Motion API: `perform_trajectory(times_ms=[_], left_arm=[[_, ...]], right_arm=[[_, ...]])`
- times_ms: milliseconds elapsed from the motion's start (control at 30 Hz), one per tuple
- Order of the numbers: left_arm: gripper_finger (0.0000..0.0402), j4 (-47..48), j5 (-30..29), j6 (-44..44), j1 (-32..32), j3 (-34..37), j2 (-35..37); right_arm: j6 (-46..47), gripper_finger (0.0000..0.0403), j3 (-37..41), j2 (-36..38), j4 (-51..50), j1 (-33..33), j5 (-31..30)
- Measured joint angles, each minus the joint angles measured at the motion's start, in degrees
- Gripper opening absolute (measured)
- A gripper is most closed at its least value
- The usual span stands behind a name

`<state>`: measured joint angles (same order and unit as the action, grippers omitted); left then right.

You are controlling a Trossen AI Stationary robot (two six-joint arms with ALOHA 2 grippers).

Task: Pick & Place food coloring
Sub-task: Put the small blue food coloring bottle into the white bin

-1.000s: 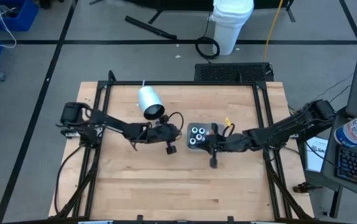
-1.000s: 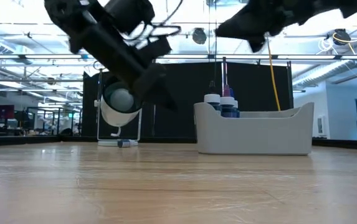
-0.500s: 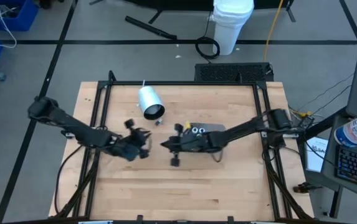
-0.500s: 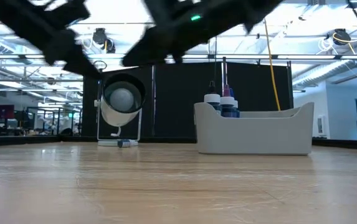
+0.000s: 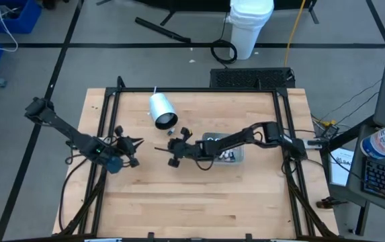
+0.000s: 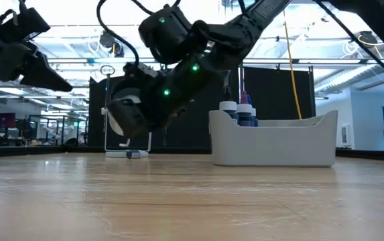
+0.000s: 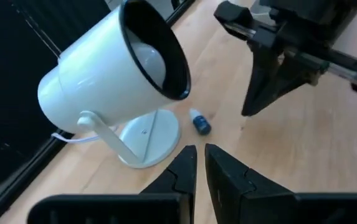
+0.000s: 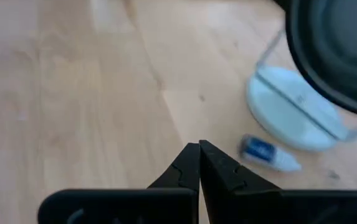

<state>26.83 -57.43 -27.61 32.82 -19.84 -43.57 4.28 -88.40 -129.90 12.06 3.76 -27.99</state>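
Observation:
One food coloring bottle (image 8: 265,154), blue with a white cap, lies on its side on the wood table beside the round foot of a white lamp (image 7: 103,74); it also shows in the high view (image 5: 170,132). More bottles (image 6: 240,114) stand in the grey tray (image 6: 279,144). My right gripper (image 8: 199,149) is shut and empty, low over the table just short of the lying bottle. At the table's left edge my left gripper (image 7: 197,158) hangs with its fingers almost together and nothing between them, pointing toward the lamp.
The white lamp (image 5: 160,109) stands at the far left-centre, tilted on its foot. My right arm reaches across the tray (image 5: 238,157) from the right. The near half of the table is bare wood. A dark frame runs along the table's edges.
My left gripper has drawn back from the table's middle to its left edge, staying as it was. My right gripper has swung from above the tray toward the left and down, ending low by the lying bottle near the lamp. The bottle and tray have kept still.

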Motion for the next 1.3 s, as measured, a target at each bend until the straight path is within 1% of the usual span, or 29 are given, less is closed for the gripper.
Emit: perform_trajectory(times_ms=[67,167,433,700,800,967,1067,1233,1300], left_arm=[[0.0042,0.7,0.2,-0.7,0.0,0.1,1.2],[0.0042,1.4,1.1,-1.5,0.1,0.2,1.7],[0.0042,1.5,1.9,-1.2,0.1,0.2,1.6],[0.0042,1.5,1.9,-0.1,0.1,0.2,1.6],[0.0042,1.4,1.9,1.4,0.1,0.2,1.6],[0.0042,-0.1,1.9,4.0,0.1,0.2,1.6],[0.0042,-1.3,1.9,4.9,0.1,0.2,1.6],[0.0042,-2.1,1.9,5.9,0.1,0.2,1.6],[0.0042,-2.0,2.0,6.3,0.1,0.2,1.6]], right_arm=[[-0.1,0.0000,-0.4,-0.3,-0.1,-0.5,-2.0],[2.4,0.0000,-0.5,-0.4,-1.9,-1.6,-6.5],[5.4,0.0000,-0.4,-0.4,-5.5,-5.0,-6.5],[5.1,0.0000,-0.4,-0.4,-4.8,-8.6,-6.1],[5.1,0.0000,-0.4,-0.4,-4.6,-9.6,-4.5],[5.1,0.0000,-0.3,-0.8,-4.3,-11.3,0.5],[4.9,0.0000,-0.2,-1.5,-4.0,-12.0,2.0],[4.5,0.0000,-0.3,-3.5,-1.4,-12.9,7.4],[4.5,0.0000,-0.3,-4.2,-0.1,-12.8,8.2]])
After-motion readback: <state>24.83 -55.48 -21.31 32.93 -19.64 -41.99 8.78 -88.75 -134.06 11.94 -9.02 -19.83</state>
